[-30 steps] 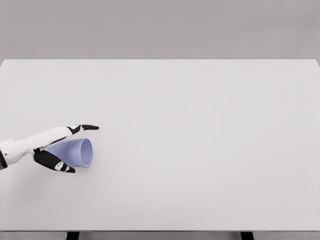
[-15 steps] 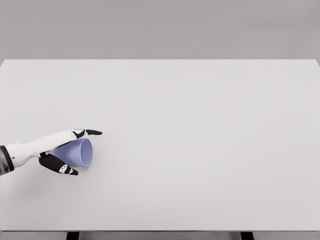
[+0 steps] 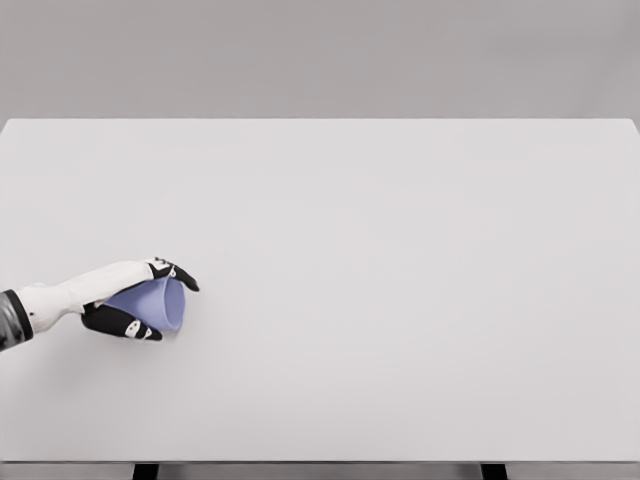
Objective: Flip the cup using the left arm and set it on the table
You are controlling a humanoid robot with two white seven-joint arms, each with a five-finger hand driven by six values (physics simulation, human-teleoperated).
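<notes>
The left arm point(image 3: 20, 312) was cut off by the picture's left edge, only its forearm showing. The left robot hand point(image 3: 130, 298) covered the closed end and much of the side of the lilac cup point(image 3: 160, 305), so its base could not be seen. Below the desk point(image 3: 400, 280), two dark legs were cropped by the bottom edge.

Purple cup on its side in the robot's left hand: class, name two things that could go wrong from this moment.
1. The left hand wraps the purple cup around its narrow end and much of its side, so the tapered wall may slip out when lifted.
2. The cup lies on its side, its mouth facing right; if released early it may roll across the white table.
</notes>
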